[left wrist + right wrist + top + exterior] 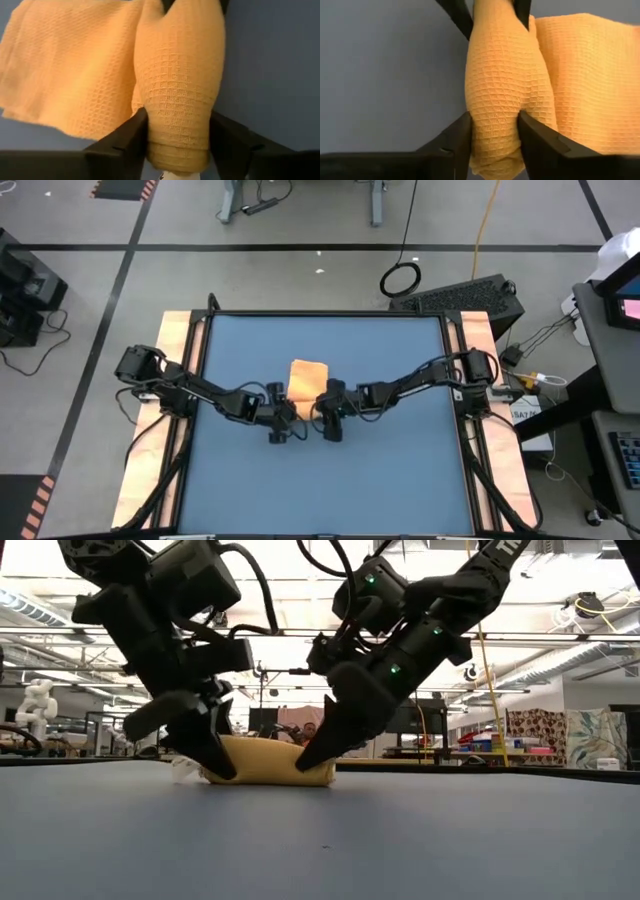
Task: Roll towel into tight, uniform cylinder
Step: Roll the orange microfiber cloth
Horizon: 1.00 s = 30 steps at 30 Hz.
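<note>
Here, the blue table (400,470) carries the orange-yellow waffle-weave towel (308,377) near its centre, partly rolled. The rolled portion (177,95) lies along the towel's near edge, toward the arms; the unrolled flat part (65,65) extends from the roll away from the arms. The left gripper (200,755) straddles one end of the roll, its fingers (127,137) pressed against both sides of the cloth, clasping it. The right gripper (325,752) straddles the opposite end of the roll, its fingers (455,137) likewise pinching the fabric. A small white tag (183,772) projects from the roll's end beside the left gripper.
</note>
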Each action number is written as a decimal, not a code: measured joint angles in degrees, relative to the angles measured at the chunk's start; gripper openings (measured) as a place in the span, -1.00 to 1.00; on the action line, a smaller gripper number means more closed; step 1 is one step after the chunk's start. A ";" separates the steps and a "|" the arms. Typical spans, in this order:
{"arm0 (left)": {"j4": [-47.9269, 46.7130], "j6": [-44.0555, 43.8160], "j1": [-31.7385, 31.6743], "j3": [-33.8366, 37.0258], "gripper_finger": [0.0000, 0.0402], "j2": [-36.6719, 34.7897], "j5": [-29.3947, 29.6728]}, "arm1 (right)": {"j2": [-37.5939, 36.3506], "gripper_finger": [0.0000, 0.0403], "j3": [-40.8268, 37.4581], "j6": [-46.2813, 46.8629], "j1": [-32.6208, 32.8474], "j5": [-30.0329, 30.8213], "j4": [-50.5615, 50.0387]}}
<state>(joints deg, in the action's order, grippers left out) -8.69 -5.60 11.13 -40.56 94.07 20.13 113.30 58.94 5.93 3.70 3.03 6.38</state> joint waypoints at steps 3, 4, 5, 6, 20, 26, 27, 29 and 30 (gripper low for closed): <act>-1.05 1.06 0.64 0.01 0.10 -1.45 1.77 | 0.06 -0.35 -0.03 4.39 -0.58 -1.19 -0.36; -2.63 1.61 0.91 -0.09 0.15 -2.26 2.22 | 0.08 -0.37 -0.07 5.62 -0.68 -1.42 -0.40; -4.36 1.71 1.24 -0.17 0.19 -3.28 3.00 | 0.10 -0.38 -0.13 6.62 -0.84 -1.79 -0.48; -5.88 1.83 1.62 -0.42 0.23 -4.22 4.28 | 0.10 -0.40 -0.13 7.51 -1.21 -2.52 -0.53; 2.31 13.30 9.27 0.89 0.34 -7.14 15.86 | 0.25 -0.53 0.65 12.06 -8.43 -19.44 -1.46; 6.05 17.11 9.81 1.92 0.34 -4.70 15.06 | 0.32 -0.53 2.94 10.51 -9.33 -20.97 -6.24; 6.27 17.13 9.29 2.25 0.34 -4.36 14.96 | 0.32 -0.53 3.32 10.17 -9.39 -21.38 -6.99; 6.31 17.02 8.26 3.25 0.34 -3.99 14.83 | 0.35 -0.53 3.80 9.70 -9.51 -21.67 -7.58; 6.50 16.89 7.65 3.60 0.34 -3.65 14.34 | 0.38 -0.53 4.09 9.54 -9.52 -21.70 -7.85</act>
<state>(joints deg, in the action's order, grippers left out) -2.19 11.29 18.78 -36.96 90.42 34.47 113.69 63.03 15.47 -5.81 -18.67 -1.47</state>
